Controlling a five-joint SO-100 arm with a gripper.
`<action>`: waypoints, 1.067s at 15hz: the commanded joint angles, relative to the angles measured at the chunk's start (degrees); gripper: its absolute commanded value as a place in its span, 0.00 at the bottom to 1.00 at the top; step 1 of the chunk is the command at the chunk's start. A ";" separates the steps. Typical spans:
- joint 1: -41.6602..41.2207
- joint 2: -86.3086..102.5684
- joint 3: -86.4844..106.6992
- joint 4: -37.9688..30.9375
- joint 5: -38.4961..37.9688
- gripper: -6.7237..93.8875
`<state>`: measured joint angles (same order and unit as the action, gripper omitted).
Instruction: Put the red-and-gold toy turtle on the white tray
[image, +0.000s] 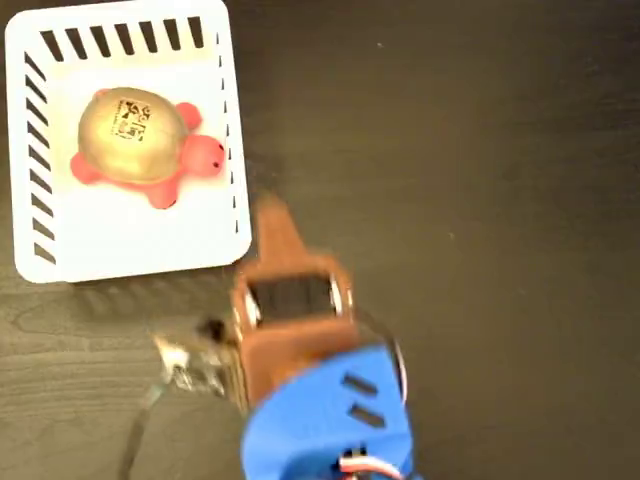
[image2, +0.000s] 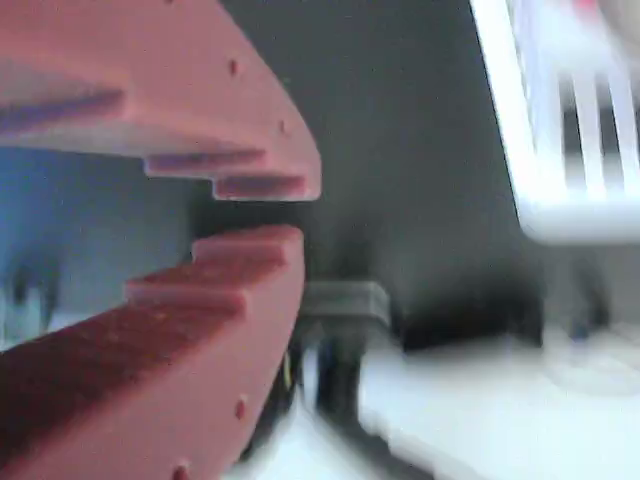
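Note:
The red-and-gold toy turtle (image: 140, 135) lies inside the white tray (image: 150, 245) at the upper left of the fixed view, gold shell up and coral head pointing right. My gripper (image: 270, 215) is off the tray, just beyond its lower right corner and apart from the turtle. In the wrist view its two reddish-brown fingers (image2: 250, 265) are nearly closed with only a thin gap and nothing between them. A slotted corner of the tray (image2: 560, 150) shows blurred at the upper right there.
The tray stands on a dark wood-grain table (image: 480, 200), which is bare to the right. The blue arm body (image: 330, 420) fills the bottom centre, with a small metal part and wires (image: 185, 365) to its left.

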<state>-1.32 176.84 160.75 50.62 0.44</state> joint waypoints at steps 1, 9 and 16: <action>0.18 4.57 4.22 4.13 0.97 0.07; -0.35 9.49 6.94 22.76 5.98 0.07; -2.20 9.49 6.86 22.94 3.69 0.07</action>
<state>-2.72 185.80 169.10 72.69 3.87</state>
